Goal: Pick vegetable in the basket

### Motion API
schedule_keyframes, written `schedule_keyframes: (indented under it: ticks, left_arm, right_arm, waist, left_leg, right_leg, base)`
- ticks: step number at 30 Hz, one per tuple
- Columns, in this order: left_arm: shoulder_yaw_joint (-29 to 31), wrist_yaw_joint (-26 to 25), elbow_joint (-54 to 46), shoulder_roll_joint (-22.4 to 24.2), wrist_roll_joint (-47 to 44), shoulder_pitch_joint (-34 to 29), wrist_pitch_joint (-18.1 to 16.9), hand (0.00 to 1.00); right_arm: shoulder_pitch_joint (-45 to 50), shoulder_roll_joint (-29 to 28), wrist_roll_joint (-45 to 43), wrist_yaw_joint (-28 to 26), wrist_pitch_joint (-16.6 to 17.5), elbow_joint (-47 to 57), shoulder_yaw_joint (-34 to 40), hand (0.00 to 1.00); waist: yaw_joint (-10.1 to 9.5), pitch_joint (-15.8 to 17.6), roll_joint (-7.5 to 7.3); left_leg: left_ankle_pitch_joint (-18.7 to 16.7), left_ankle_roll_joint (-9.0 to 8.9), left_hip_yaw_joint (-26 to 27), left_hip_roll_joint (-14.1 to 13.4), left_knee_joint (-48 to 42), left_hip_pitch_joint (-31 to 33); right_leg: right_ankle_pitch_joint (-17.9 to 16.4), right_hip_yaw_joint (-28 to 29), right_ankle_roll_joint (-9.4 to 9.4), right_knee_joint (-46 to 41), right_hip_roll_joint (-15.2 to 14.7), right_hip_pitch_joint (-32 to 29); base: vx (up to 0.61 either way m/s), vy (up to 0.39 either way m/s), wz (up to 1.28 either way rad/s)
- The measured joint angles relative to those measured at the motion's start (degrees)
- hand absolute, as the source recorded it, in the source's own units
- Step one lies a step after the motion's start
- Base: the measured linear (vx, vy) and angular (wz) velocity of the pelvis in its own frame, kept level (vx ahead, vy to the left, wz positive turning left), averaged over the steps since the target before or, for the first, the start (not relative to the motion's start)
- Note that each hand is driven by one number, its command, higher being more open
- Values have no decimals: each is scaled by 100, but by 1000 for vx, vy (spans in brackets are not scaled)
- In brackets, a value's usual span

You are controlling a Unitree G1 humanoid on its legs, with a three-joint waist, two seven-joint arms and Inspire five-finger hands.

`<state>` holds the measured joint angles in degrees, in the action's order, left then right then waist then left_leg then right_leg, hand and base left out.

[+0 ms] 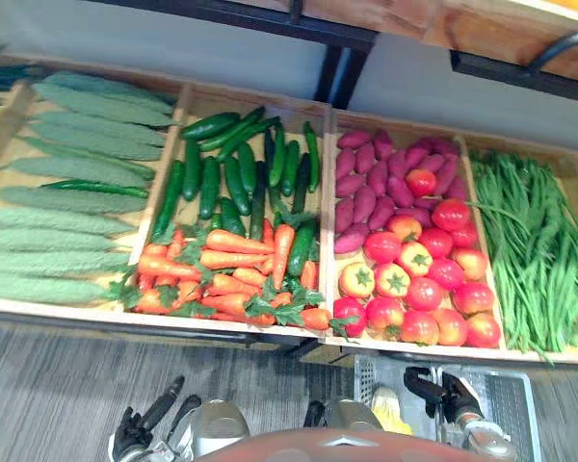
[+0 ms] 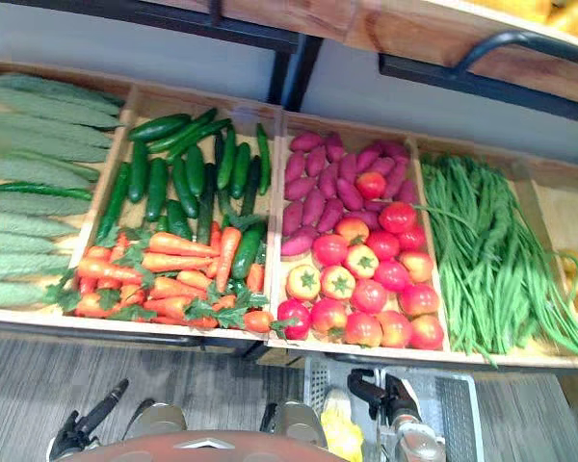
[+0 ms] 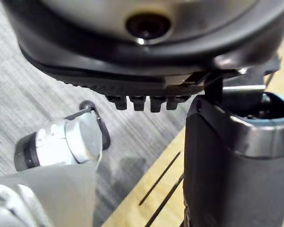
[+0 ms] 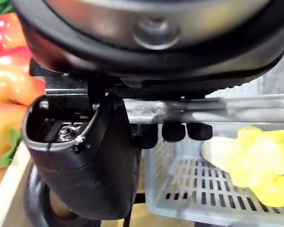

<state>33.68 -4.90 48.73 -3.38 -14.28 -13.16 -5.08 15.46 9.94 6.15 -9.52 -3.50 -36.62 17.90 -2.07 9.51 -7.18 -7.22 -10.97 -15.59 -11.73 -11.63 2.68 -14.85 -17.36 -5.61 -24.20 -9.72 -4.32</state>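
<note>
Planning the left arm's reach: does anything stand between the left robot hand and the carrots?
Nothing visible blocks it. The left robot hand is low over the floor, open; the carrots lie just beyond a low wooden lip.

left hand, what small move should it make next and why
Probably raise the left hand toward the carrots in the bin ahead of it. It hangs low, open and empty, while the right hand grips the grey basket by its rim.
</note>
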Motion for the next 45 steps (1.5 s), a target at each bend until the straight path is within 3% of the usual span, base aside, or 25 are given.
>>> schedule_keyframes:
  ticks: [2,3,9,12,16,21,24,26,27,30,35,37,41,45]
  left_arm:
    - [89,-48,0,-2,-119,8,-2,100]
    - [285,-108,-1,-3,-194,9,-2,100]
    - [1366,-296,-225,-12,-691,7,-3,100]
    - [1921,-524,-707,-283,-877,39,-9,100]
    - [2524,-836,-1491,-874,-886,230,-45,100]
    - [2644,-1042,-2713,-1923,-822,332,-210,100]
    - [2319,-989,-3412,-2870,-738,489,-241,100]
    - [1725,-716,-3775,-3621,-500,711,-243,100]
    - [1127,-430,-4004,-4206,-290,943,-251,100]
    - [233,104,-4308,-4855,-154,1368,-484,100]
    - [-1259,892,-5037,-4969,-107,2029,-770,100]
    - [-1701,1118,-5080,-4974,-105,2149,-775,100]
    - [-2159,1542,-5078,-5005,-86,2165,-749,100]
    - [-2642,1960,-5108,-5405,-85,2163,-698,100]
  right_arm:
    - [47,-5,-93,1,0,-50,41,0]
    - [110,-11,-150,15,7,-93,138,0]
    - [172,-10,-204,117,23,-192,342,0]
    - [182,-14,-205,138,23,-223,342,0]
    - [141,-14,-208,183,42,-222,350,0]
    - [151,-11,-208,230,42,-207,359,0]
    - [176,7,-208,198,39,-169,403,0]
    - [230,107,-210,93,16,-69,405,0]
    - [227,181,-210,27,2,-60,405,0]
    - [246,210,-209,-55,-31,135,404,0]
    - [242,314,-205,-180,-67,527,320,0]
    - [241,352,-205,-204,-76,551,277,0]
    - [240,361,-199,-273,-76,617,212,0]
    - [335,362,-194,-344,-76,848,120,0]
  waist:
    - [75,-17,6]
    - [78,-41,67]
    - [81,-155,189]
    - [84,-232,198]
    - [74,-270,216]
    - [65,-301,237]
    - [57,-334,268]
    - [62,-348,295]
    - [70,-362,346]
    - [123,-379,421]
    - [386,-438,587]
    - [394,-448,605]
    - [416,-452,603]
    - [403,-469,584]
  left_leg:
    - [282,61,502,-36,239,-29]
    - [567,149,1073,-120,553,-129]
    - [863,99,1202,-130,1136,-312]
    - [936,182,1220,-52,1335,-297]
    - [973,231,1276,105,1500,-318]
    - [986,205,1421,210,1480,-329]
    - [970,167,1503,230,1438,-335]
    - [941,168,1526,256,1389,-329]
    - [923,179,1540,269,1391,-340]
    - [901,197,1678,270,1397,-416]
    - [895,197,1840,259,1400,-433]
    - [895,198,1904,256,1399,-474]
    - [895,198,1991,256,1410,-513]
    - [896,199,2080,267,1416,-518]
  right_leg:
    - [83,-194,22,181,-34,145]
    - [228,-344,47,426,-4,280]
    - [411,-445,-35,838,92,446]
    - [431,-101,-73,1078,198,466]
    - [495,220,-110,1368,206,495]
    - [738,529,-121,1604,197,527]
    - [822,659,-155,1656,197,559]
    - [867,689,-159,1747,181,610]
    - [869,721,-161,1756,170,615]
    - [882,862,-167,1775,170,611]
    - [964,1020,-177,1841,190,542]
    - [970,1102,-174,1827,195,528]
    - [985,1188,-174,1802,196,490]
    - [1030,1298,-183,1791,191,424]
  base:
    - [-6,-54,87]
    - [-29,-21,47]
    - [-100,21,21]
    - [-95,38,15]
    - [8,71,4]
    - [88,50,-10]
    - [134,15,-12]
    - [127,21,-7]
    - [49,19,-5]
    - [13,13,-21]
    - [-21,10,-20]
    - [-23,9,-16]
    - [-31,10,-10]
    - [-45,17,-12]
